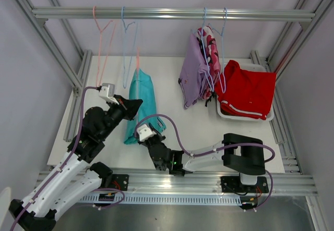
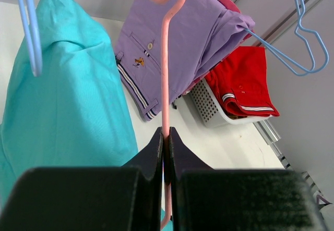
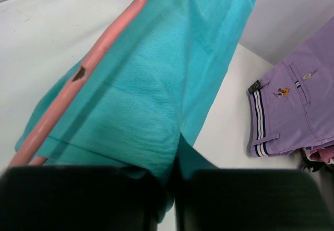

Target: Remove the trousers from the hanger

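While the teal trousers (image 1: 142,98) hang folded over a pink hanger (image 1: 138,59) held clear of the overhead rail (image 1: 172,13), both arms have got hold of that setup. The left gripper (image 2: 165,137) is clenched tight on the hanger's thin pink wire, right beside the cloth. The right gripper (image 3: 175,176) sits lower, at the bottom end of the trousers. From its wrist view the fingers are pinched together with a fold of teal cloth caught between them, and the hanger's bar runs right alongside.

Stuff around: a bare blue hanger (image 1: 128,38) dangles right next to the teal pair, and from the left wrist view it crosses in front of the cloth. Further left on the rail is a bare pink hanger (image 1: 100,38). Off to the right, well apart, the lilac trousers (image 1: 192,77) hang on a second blue hanger (image 1: 204,43), with the pink camo trousers (image 1: 211,48) bunched up behind them. The red trousers (image 1: 246,90) lie piled in a white basket (image 1: 224,112) on the table (image 1: 203,126), near the lilac pair's lower edge. A third blue hanger (image 1: 224,53) hangs over the basket's left side.
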You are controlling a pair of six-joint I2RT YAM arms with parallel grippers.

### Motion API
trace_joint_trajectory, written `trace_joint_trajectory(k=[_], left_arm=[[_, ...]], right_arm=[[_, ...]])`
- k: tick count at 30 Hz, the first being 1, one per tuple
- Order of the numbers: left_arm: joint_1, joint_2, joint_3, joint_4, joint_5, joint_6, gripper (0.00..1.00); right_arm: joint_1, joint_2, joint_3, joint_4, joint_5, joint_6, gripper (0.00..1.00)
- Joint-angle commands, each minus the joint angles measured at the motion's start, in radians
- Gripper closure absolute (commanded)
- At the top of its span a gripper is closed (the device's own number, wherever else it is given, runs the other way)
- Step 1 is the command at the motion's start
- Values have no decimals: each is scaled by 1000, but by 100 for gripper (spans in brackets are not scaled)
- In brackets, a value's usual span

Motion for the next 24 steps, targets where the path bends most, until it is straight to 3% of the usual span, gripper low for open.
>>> trace_joint_trajectory(k=[1,3,17,24], left_arm=[[2,-13,13,34,-1,24,100],[2,-14,13,34,0,26,99],[8,-17,10,29,-12,24,99],[8,-11,15,26,-12,23,99]], right_arm=[[4,-71,9,109,24,3,93],[4,-87,8,106,23,5,100],[8,-350,34,39,24,-92,100],[27,-507,40,14,86,-250,100]])
